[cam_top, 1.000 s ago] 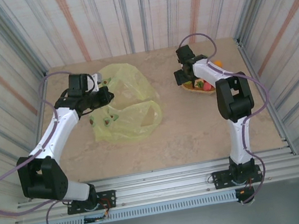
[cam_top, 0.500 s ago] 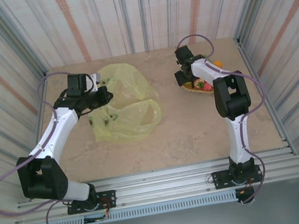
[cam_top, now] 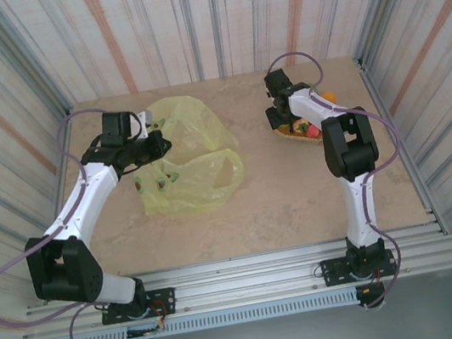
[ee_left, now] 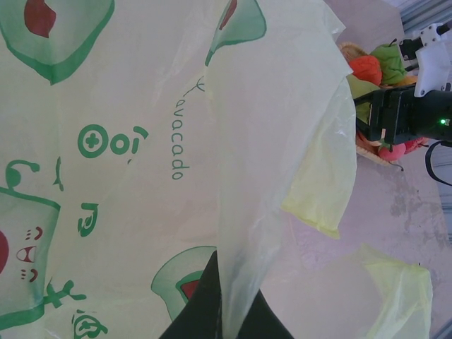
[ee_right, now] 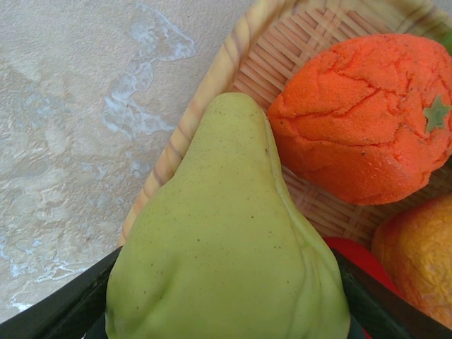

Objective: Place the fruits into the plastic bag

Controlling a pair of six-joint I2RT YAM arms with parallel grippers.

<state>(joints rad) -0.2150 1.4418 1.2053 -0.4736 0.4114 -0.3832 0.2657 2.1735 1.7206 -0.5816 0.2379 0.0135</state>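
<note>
A beige, stone-patterned table top, seen from above. On its left half lies a large, crumpled, translucent yellow-green plastic bag printed with avocado pictures, its lower part spread flat on the surface. Towards the far right corner sits a round, orange-brown woven tray, well apart from the bag.

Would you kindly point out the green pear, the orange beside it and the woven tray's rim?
green pear (ee_right: 226, 233), right wrist view, middle of its body
orange (ee_right: 360, 113), right wrist view, centre of its cracked skin
woven tray (ee_right: 233, 49), right wrist view, its pale left rim
</note>
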